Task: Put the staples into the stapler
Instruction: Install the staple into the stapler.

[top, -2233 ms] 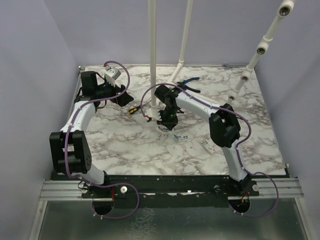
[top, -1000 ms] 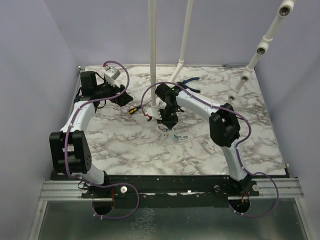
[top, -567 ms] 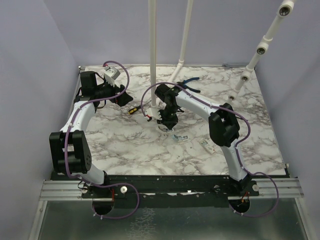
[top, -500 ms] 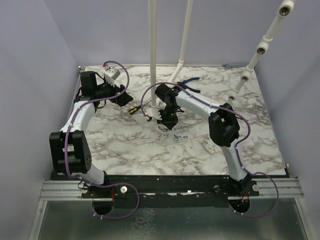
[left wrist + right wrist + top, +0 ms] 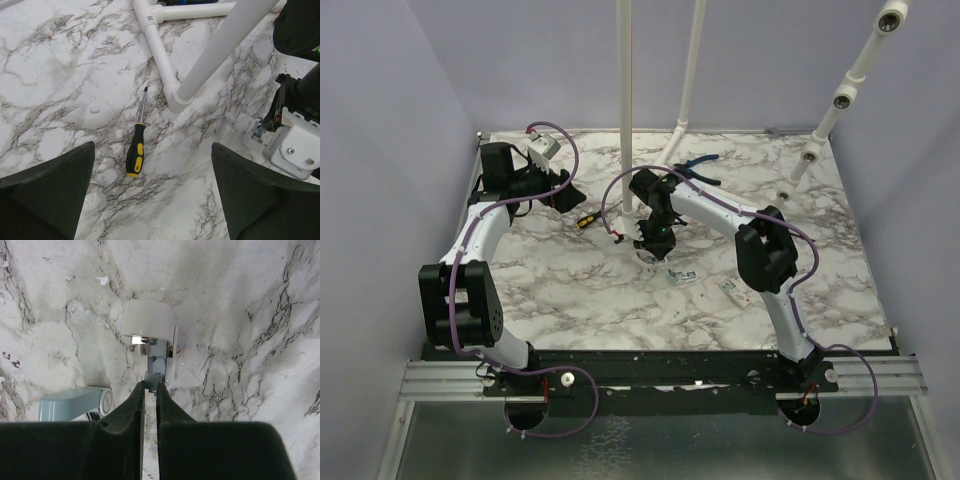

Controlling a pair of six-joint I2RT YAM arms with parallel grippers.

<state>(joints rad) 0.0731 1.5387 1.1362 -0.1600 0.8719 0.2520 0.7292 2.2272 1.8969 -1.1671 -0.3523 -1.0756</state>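
Note:
The stapler (image 5: 75,402) lies opened on the marble: a pale blue-green body at lower left, and a silvery metal inner rail (image 5: 158,356) with a white rounded end (image 5: 148,320). My right gripper (image 5: 151,386) is shut on the near end of that metal rail. In the top view the right gripper (image 5: 654,238) is at the table's middle, over the stapler (image 5: 650,254). A small pale strip, perhaps staples (image 5: 680,276), lies just to the near right. My left gripper (image 5: 560,193) is wide open and empty, hovering at the back left.
A yellow-and-black screwdriver (image 5: 135,154) lies under my left gripper, also seen from above (image 5: 585,220). White pipe posts (image 5: 625,100) and their base (image 5: 160,55) stand at the back. Blue-handled pliers (image 5: 701,165) lie behind the right arm. Another small pale piece (image 5: 732,289) lies near right.
My right gripper is still over the stapler and stays pinched on its metal part. The left arm has not moved.

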